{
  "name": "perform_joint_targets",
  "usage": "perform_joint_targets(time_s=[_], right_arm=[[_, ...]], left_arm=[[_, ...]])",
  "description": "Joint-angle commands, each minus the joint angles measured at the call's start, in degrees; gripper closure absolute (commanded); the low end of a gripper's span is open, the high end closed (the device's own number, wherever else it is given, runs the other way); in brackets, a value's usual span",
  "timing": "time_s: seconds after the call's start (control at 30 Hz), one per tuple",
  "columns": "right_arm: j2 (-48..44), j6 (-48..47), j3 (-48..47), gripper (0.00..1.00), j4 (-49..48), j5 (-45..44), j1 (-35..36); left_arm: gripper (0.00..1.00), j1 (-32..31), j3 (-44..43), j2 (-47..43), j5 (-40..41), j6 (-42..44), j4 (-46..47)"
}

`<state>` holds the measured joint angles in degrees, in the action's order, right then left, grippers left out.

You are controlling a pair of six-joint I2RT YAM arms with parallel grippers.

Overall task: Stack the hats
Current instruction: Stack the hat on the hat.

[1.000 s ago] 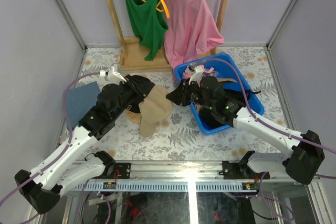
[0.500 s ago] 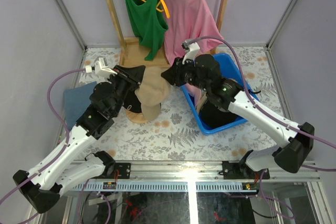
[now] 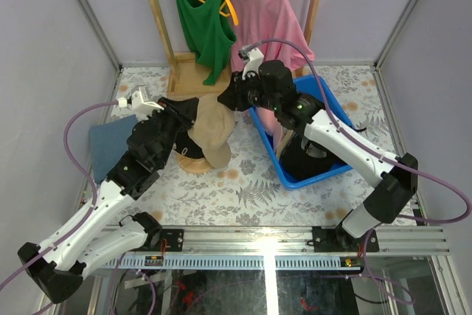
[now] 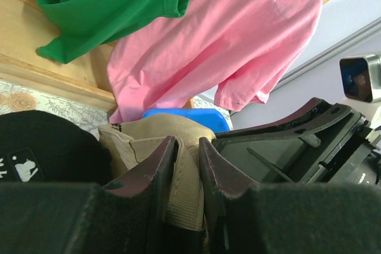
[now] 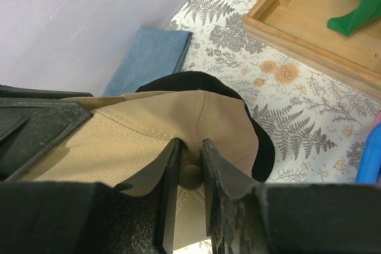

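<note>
The tan hat [image 3: 212, 129] hangs between both grippers above a black hat [image 3: 179, 150] that sits on a round wooden stand. My left gripper [image 3: 196, 117] is shut on the tan hat's back strap [image 4: 186, 173]. My right gripper [image 3: 228, 101] is shut on the button at the top of its crown [image 5: 191, 176]. In the right wrist view the black hat [image 5: 264, 154] shows under the tan hat's edge. Another black hat [image 3: 301, 161] lies in the blue bin [image 3: 333, 112], with something pink [image 3: 276, 136] beside it.
A wooden clothes rack [image 3: 193, 77] stands at the back with a green tank top [image 3: 200, 23] and a pink T-shirt [image 3: 264, 31] hanging from it. A folded blue cloth [image 3: 109, 144] lies at the left.
Both arms have carried the tan hat up and toward the back, over the black hat on the stand. The right arm swung left, away from the bin.
</note>
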<state>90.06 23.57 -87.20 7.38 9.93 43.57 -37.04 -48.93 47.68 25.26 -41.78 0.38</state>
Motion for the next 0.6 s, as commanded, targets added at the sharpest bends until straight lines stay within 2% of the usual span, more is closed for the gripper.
perform_joint_targets(time_s=[0.0, 0.4, 0.57], right_arm=[[1.2, -4.1, -4.1, 0.88, 2.5, -3.1, -2.4], [4.9, -8.1, -9.6, 0.88, 5.0, -4.7, -3.3], [9.3, -9.6, -12.6, 0.88, 5.9, -4.9, -4.0]], left_arm=[[1.00, -0.1, 1.3, -3.0, 3.0, 1.2, 1.9], [1.00, -0.1, 2.5, -1.0, 2.0, 2.0, 1.9], [1.00, -0.2, 2.8, -1.1, 3.0, 2.7, 0.8]])
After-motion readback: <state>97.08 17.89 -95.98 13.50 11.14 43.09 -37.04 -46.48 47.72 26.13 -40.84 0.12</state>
